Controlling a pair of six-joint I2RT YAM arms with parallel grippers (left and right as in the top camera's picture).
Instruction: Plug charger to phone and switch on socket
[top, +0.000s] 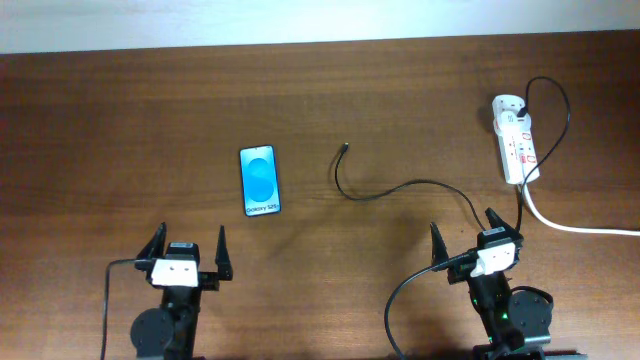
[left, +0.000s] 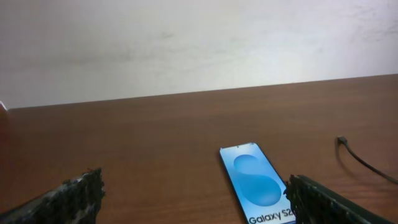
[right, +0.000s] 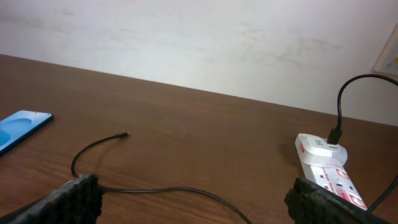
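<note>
Low in frame, my left gripper (top: 191, 233) and right gripper (top: 462, 222) gape open; phone (top: 260, 181) lies lengthwise top-to-bottom, text end lowest.

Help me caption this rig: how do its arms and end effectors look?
The left end effector and right end effector each have a white block and two dark, rough-textured fingers. The arms are black at the wrists, each trailing a black cable.

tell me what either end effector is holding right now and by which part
Nothing is held: both the left end effector and the right end effector are open and empty.
</note>
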